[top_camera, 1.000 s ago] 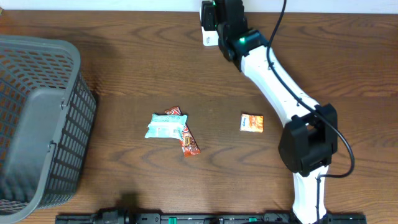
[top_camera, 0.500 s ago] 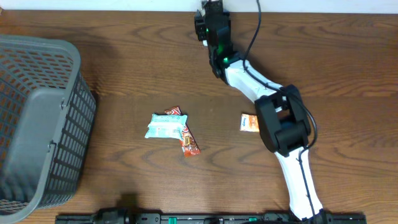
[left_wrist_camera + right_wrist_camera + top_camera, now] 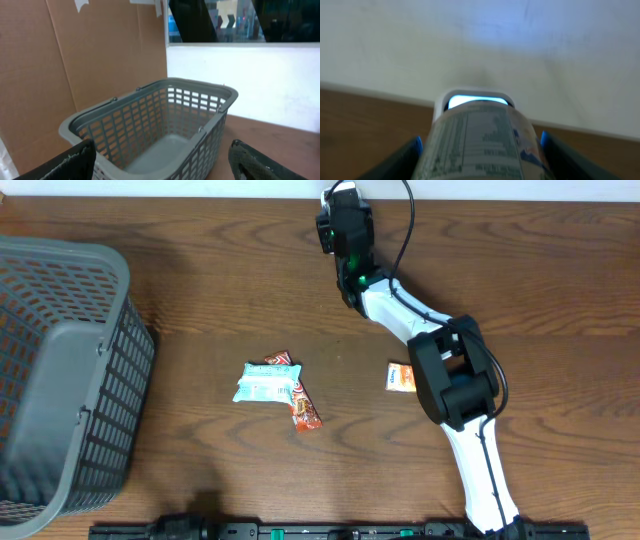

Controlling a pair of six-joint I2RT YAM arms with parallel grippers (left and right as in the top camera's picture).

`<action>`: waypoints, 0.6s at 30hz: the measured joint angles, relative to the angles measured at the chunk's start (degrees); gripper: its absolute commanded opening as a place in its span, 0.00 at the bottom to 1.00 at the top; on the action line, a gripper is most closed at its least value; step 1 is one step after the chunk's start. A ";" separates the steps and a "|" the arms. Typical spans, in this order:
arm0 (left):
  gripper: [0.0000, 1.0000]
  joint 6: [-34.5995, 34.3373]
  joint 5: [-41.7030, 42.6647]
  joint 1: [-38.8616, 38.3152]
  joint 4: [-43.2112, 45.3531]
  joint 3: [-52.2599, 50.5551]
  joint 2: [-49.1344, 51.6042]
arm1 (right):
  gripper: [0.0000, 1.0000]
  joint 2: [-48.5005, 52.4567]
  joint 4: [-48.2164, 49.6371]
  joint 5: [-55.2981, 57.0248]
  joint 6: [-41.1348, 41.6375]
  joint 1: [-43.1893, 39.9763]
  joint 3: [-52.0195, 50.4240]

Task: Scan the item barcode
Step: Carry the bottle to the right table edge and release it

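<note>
In the right wrist view, my right gripper [image 3: 480,155] is shut on the item [image 3: 480,142], a pale packet with a printed label panel facing the camera. The blue-tipped fingers [image 3: 415,150] press on both its sides. Just beyond the packet stands a white scanner [image 3: 477,100] with a lit window, against the wall. Overhead, the right gripper [image 3: 345,225] is at the table's far edge, and it covers the packet. In its own wrist view, my left gripper [image 3: 162,160] is open and empty; the arm is outside the overhead view.
A grey mesh basket [image 3: 60,370] stands at the left, in front of the left gripper [image 3: 150,120]. A light blue packet [image 3: 265,383] lies over an orange-red one [image 3: 303,408] mid-table. A small orange packet [image 3: 403,377] lies beside the right arm.
The right arm has folded leftward, its elbow now over the small orange packet, and the gripper moved lower at the scanner. In the last half second, the right gripper was still moving.
</note>
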 measured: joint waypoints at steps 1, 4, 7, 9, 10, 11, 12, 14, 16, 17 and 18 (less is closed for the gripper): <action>0.85 0.09 0.00 0.00 -0.33 0.02 0.00 | 0.46 -0.87 -2.80 0.20 -0.20 0.00 -0.04; 0.85 0.26 0.00 -0.02 -0.92 0.02 0.00 | 0.46 -5.25 -13.27 0.83 -0.35 0.00 -0.24; 0.85 0.42 -0.02 -0.02 -1.14 0.04 0.00 | 0.46 -13.44 -30.23 1.31 2.36 -0.28 -0.28; 0.85 0.44 -0.02 0.00 -1.84 0.04 0.00 | 0.46 -19.54 -42.56 0.85 6.78 -1.25 -0.13; 0.85 0.42 0.00 -0.02 -2.45 0.04 0.00 | 0.45 -22.43 -48.48 0.79 9.31 -2.10 -0.04; 0.85 0.44 0.00 -0.02 -3.48 0.04 0.00 | 0.45 -25.16 -54.14 0.59 12.02 -3.41 0.02; 0.85 0.44 -0.02 -0.02 -4.39 0.04 0.00 | 0.45 -27.63 -59.36 0.33 14.97 -5.18 0.35; 0.85 0.44 0.00 -0.02 -5.09 0.00 0.00 | 0.45 -32.09 -70.42 0.24 21.86 -11.08 0.66; 0.85 0.44 -0.02 -0.13 -5.40 0.02 0.00 | 0.47 -33.59 -76.37 -0.09 26.12 -16.50 0.83; 0.85 0.44 0.00 -0.24 -5.40 0.00 0.00 | 0.47 -33.75 -77.85 -0.20 27.21 -18.62 0.83; 0.85 0.44 0.00 -0.52 -5.46 0.00 0.00 | 0.46 -33.75 -80.13 -0.98 28.83 -22.18 0.81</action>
